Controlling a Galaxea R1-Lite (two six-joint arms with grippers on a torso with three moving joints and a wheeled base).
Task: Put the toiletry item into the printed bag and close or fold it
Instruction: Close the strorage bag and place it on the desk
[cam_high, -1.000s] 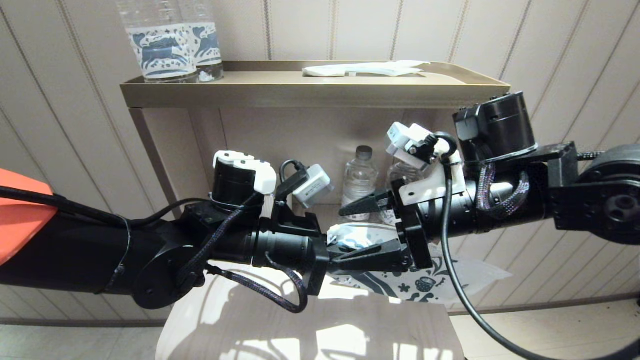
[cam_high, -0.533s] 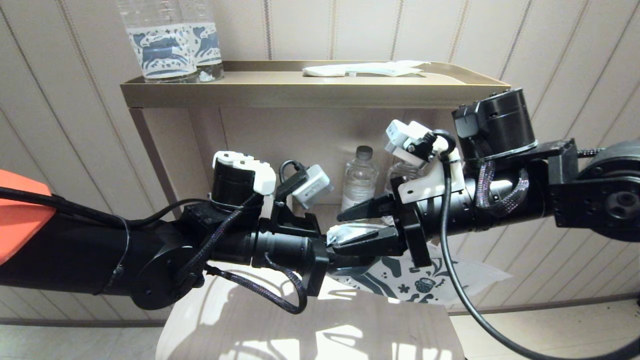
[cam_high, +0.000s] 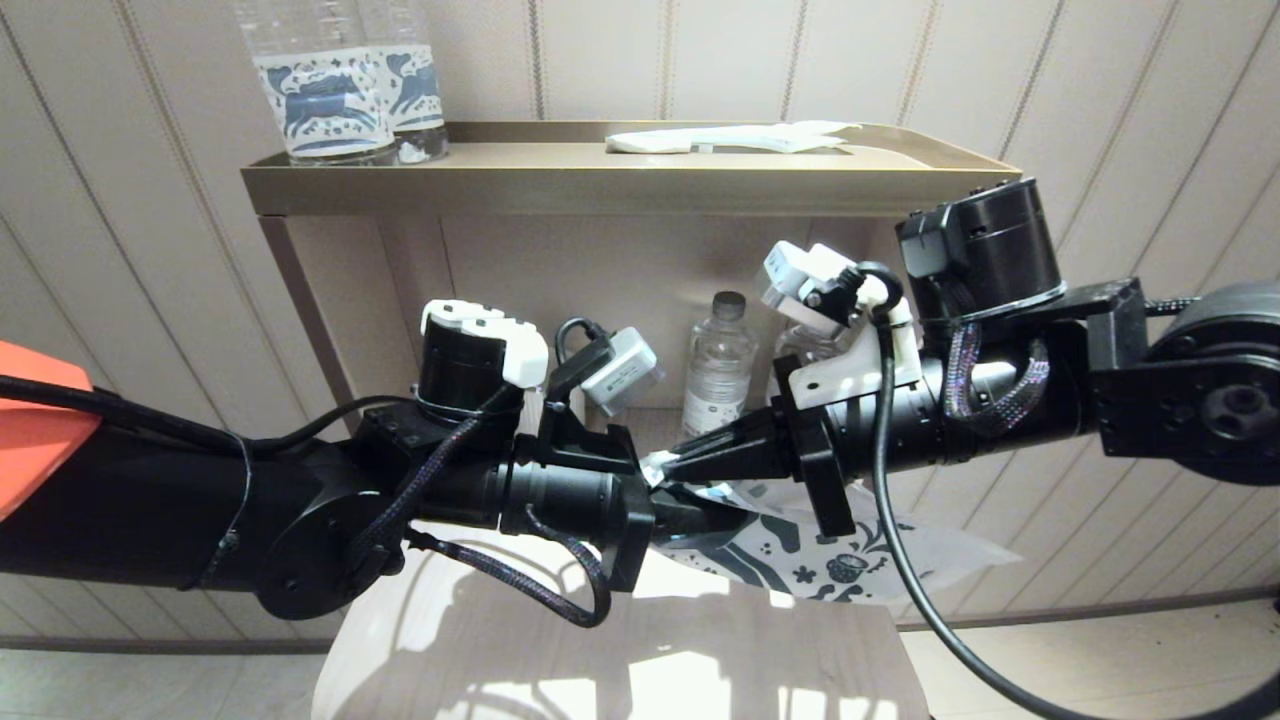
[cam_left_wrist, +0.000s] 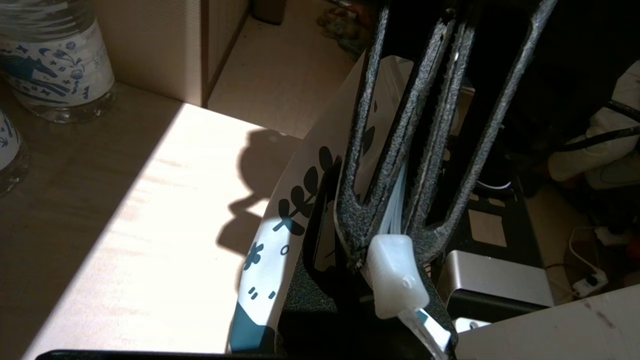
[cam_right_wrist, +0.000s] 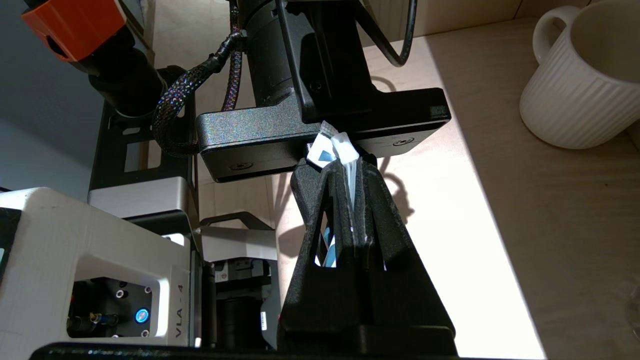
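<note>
The printed bag (cam_high: 830, 560), white with dark blue doodles, hangs between both arms above the light wooden table (cam_high: 620, 650). My left gripper (cam_high: 700, 512) is shut on its upper end. My right gripper (cam_high: 668, 465) comes from the opposite side and is shut on the same end, its tips (cam_right_wrist: 345, 167) pinching thin white material with a blue-printed corner (cam_right_wrist: 322, 150) poking out. In the left wrist view the bag (cam_left_wrist: 280, 235) curves down beside the right gripper's fingers (cam_left_wrist: 400, 150). A pale translucent piece (cam_left_wrist: 395, 275), seemingly the bag's zip slider, is at their tips.
A tan shelf unit (cam_high: 600, 190) stands behind the arms. On its top are clear bottles with blue horse labels (cam_high: 340, 90) and a white wrapped packet (cam_high: 730, 138). Small bottles (cam_high: 718, 360) stand on its lower shelf. A white ribbed mug (cam_right_wrist: 580, 85) sits behind the left arm.
My right gripper stood open around the bag's upper end and has shut on it, shifting slightly left. The left gripper has kept its hold.
</note>
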